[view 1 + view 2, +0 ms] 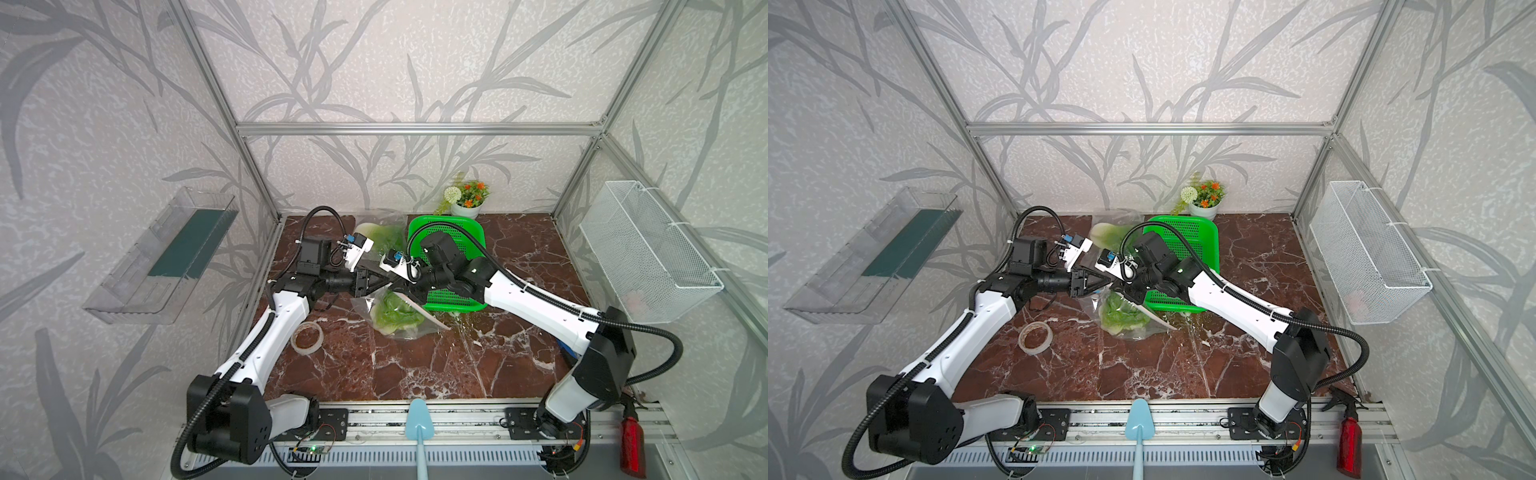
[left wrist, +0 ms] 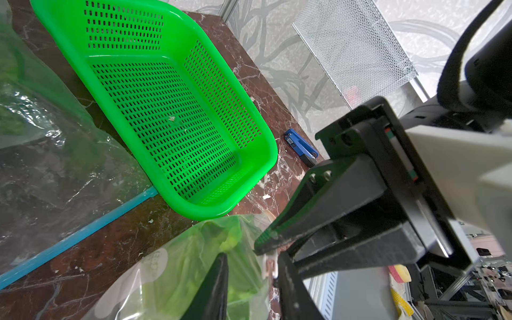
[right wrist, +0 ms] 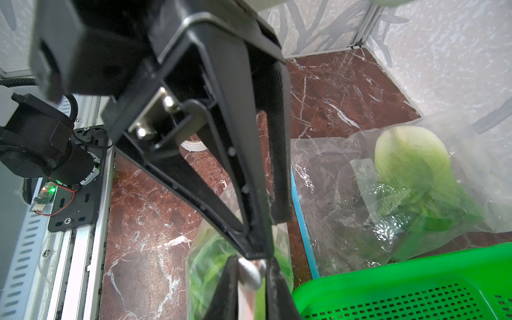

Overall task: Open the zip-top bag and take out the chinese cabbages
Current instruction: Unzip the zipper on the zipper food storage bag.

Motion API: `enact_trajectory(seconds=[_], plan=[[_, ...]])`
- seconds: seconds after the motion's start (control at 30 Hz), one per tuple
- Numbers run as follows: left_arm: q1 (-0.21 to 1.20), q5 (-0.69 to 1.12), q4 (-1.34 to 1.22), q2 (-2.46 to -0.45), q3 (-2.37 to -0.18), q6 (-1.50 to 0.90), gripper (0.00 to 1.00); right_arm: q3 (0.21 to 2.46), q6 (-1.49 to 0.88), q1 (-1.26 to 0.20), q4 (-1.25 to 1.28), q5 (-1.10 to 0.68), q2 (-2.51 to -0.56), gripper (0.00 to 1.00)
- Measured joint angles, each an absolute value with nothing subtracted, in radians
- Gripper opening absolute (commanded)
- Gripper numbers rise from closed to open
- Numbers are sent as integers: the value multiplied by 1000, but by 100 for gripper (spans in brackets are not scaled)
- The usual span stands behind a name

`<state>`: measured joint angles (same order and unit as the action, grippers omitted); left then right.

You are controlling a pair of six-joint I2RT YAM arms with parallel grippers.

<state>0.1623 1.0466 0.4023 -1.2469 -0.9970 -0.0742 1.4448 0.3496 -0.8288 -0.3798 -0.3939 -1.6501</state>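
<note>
Right gripper [image 3: 250, 273] was clenched on the white zip strip at the mouth of the nearer clear plastic zip-top bag [image 1: 362, 305]. The strip sat pinched between its two black fingers. Left gripper [image 2: 250, 266] met it tip to tip at the same mouth. Its jaws stood part-way apart with the bag's film and strip between them, so it was released rather than clamped.

In both top views the two grippers came together at the centre of the frame. One crinkly light-green chinese cabbage [image 1: 395, 316] lay inside that bag, just below them, beside the lower left corner of the perforated bright-green plastic basket [image 1: 454, 308]. The second chinese cabbage [image 1: 376, 236], pale at its base, lay inside another clear bag with a blue zip strip [image 3: 332, 180]. It was higher in the frame, near the back edge of the red-brown marble tabletop [image 1: 415, 368] and left of the basket's upper corner.

A roll of clear tape [image 1: 307, 337] lay lower left of the bags, well apart from them. A small white pot of orange and white flowers [image 1: 467, 200] stood above the basket, against the back wall.
</note>
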Motion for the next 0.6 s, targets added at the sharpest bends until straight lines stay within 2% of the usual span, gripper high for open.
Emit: enact_trajectory(seconds=[0.6], plan=[[163,1087,395,-1241,-990,-91,21,1445,350,-829,-379,-394,-1650,0]])
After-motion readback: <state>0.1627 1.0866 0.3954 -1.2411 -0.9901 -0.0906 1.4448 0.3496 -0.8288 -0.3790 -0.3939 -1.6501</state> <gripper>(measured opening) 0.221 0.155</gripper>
